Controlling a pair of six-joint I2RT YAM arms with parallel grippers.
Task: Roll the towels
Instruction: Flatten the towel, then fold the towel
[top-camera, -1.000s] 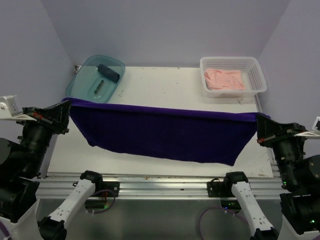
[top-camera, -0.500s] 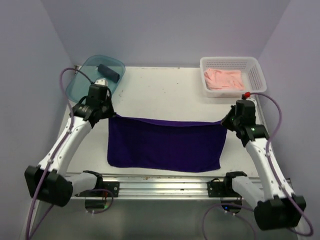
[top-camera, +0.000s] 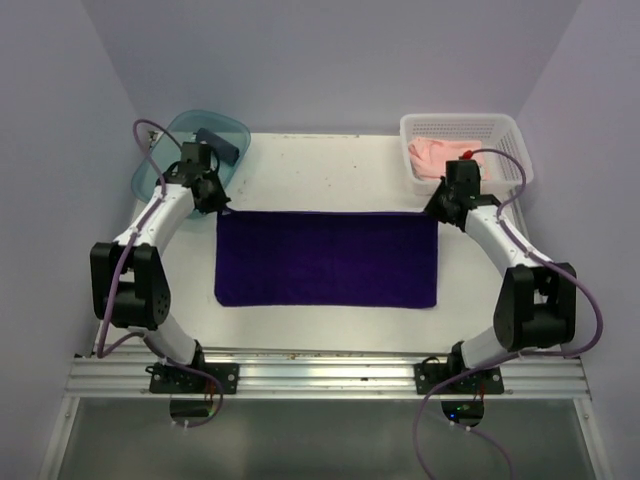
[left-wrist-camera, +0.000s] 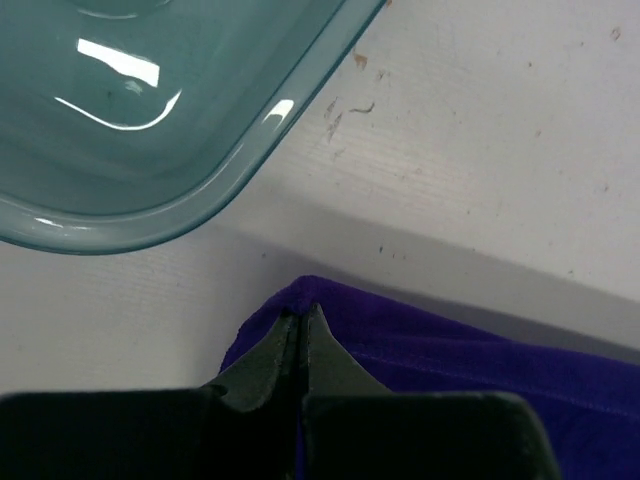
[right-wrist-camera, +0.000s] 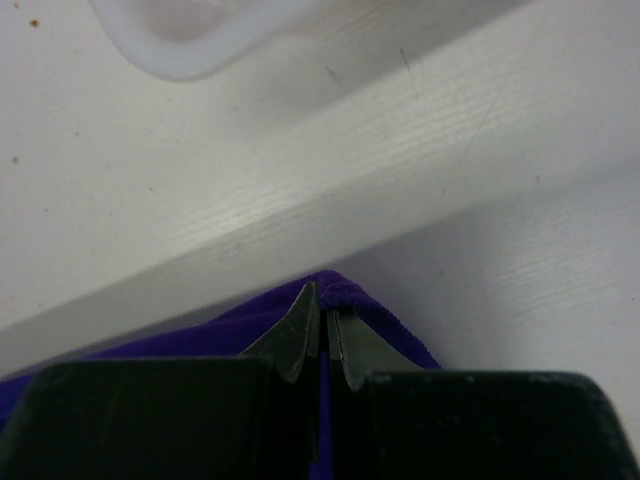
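The deep purple towel (top-camera: 327, 258) is held with its far edge raised above the white table. My left gripper (top-camera: 217, 205) is shut on its far left corner (left-wrist-camera: 300, 297). My right gripper (top-camera: 435, 207) is shut on its far right corner (right-wrist-camera: 340, 290). A dark slate-blue towel (top-camera: 222, 143) lies rolled in the teal bin (top-camera: 160, 165) at the back left. The pale pink towel (top-camera: 435, 150) lies crumpled in the white basket (top-camera: 505, 135) at the back right, partly behind my right wrist.
The teal bin's rim (left-wrist-camera: 230, 160) is close beyond my left fingers. The white basket's corner (right-wrist-camera: 190, 55) is just beyond my right fingers. Purple walls close in the table on three sides.
Both arms have swung away from the near edge to the back of the table, carrying the purple towel from hanging stretched in the air down toward the table.
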